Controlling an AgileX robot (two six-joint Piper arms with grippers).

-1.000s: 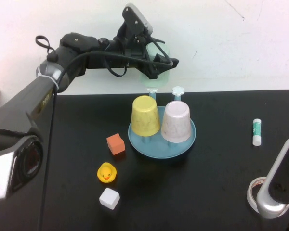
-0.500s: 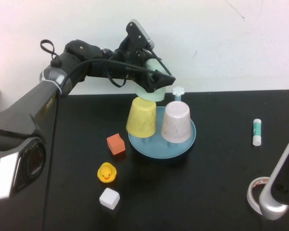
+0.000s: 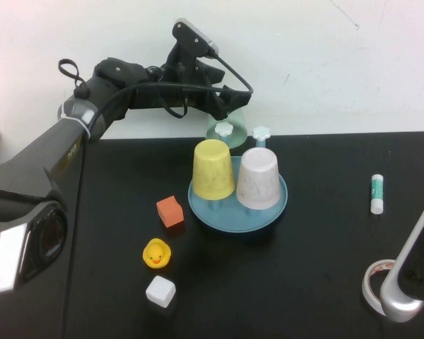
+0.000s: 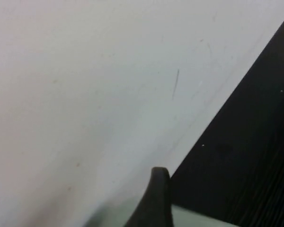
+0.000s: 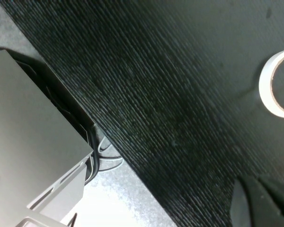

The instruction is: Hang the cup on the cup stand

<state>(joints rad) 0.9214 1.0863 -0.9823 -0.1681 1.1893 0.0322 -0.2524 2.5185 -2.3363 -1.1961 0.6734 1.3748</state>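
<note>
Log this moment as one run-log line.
step: cup behind cup stand | left gripper: open, above cup | right gripper: shut, parked near tape roll

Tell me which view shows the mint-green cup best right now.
The high view: the mint-green cup sits behind the yellow cup, under the left claw. The left wrist view catches only a pale sliver; the right wrist view shows none of it.

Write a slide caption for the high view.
Left pincer above mint cup at cup stand rear; right pincer parked beside tape roll.
</note>
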